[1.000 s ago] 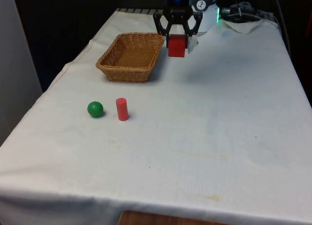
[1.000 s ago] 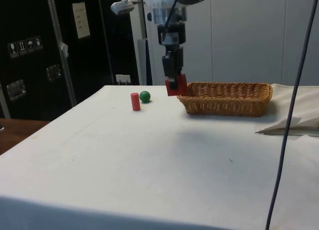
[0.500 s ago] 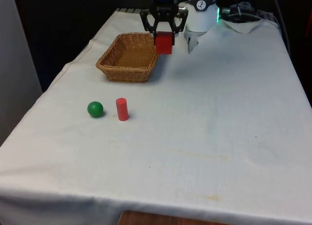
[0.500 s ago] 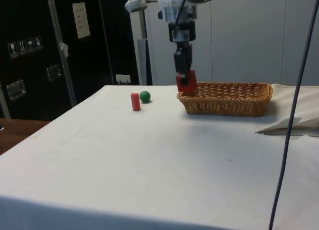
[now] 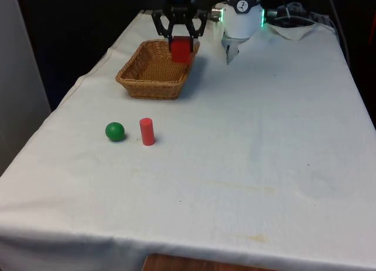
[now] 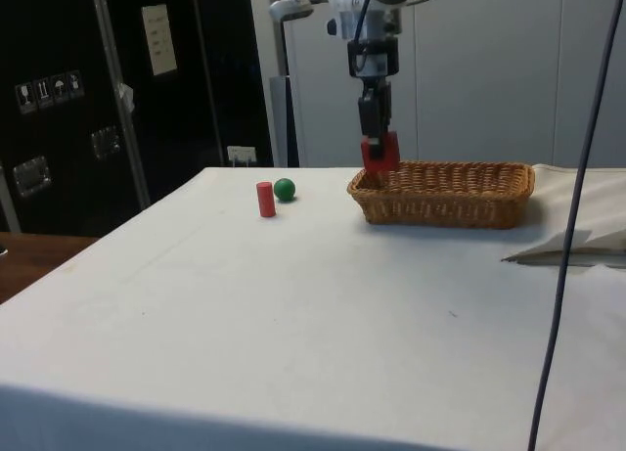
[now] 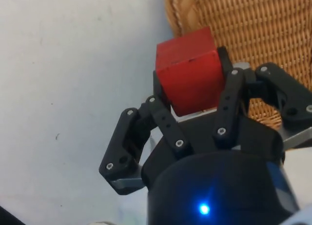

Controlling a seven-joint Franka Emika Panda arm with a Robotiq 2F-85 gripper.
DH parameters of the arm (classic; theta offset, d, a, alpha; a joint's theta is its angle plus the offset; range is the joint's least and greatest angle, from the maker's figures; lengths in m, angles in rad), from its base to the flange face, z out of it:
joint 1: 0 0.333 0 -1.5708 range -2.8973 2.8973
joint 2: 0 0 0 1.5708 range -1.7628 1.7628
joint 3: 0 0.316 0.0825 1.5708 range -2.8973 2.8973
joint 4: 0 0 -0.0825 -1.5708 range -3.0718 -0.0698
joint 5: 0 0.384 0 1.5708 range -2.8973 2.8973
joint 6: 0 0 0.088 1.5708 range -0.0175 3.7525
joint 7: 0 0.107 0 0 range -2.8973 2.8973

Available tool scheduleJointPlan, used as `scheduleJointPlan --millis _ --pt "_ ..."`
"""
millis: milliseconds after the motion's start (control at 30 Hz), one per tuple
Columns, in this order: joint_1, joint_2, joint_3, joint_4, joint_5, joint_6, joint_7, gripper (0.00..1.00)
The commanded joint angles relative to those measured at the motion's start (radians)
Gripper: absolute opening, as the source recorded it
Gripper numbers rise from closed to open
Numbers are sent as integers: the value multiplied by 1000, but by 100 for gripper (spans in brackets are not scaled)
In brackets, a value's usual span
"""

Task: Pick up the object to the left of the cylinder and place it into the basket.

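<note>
The red block (image 5: 181,50) hangs clamped in the end effector (image 5: 180,46) above the basket's (image 5: 143,84) rim, at the front view's right end. On the table (image 5: 247,141), a green ball (image 5: 115,131) sits just beside a red cylinder (image 5: 147,131), well apart from the basket.

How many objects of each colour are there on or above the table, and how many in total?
Red: 2, the red cube gripped in the hand over the basket's edge, and the red cylinder standing on the cloth.
Green: 1, the green ball beside the cylinder.
Brown: 1, the wicker basket.
Total: 4.
</note>
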Motion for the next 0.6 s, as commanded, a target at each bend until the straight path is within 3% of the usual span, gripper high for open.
scheduleJointPlan --millis 0,200,233,267,500,533,567 --pt "-6 0 -10 -3 -14 9 -5 0" --pt "-12 -2 -58 -13 -17 17 -67 0" --pt "-7 0 -56 -8 0 3 -72 0" --pt "-13 -1 -63 -14 -16 19 -75 0" --pt "-14 14 -98 -26 -1 53 -133 0" --pt "-10 13 -99 -21 0 35 -130 0" --pt "-13 21 -107 -32 4 70 -147 0"
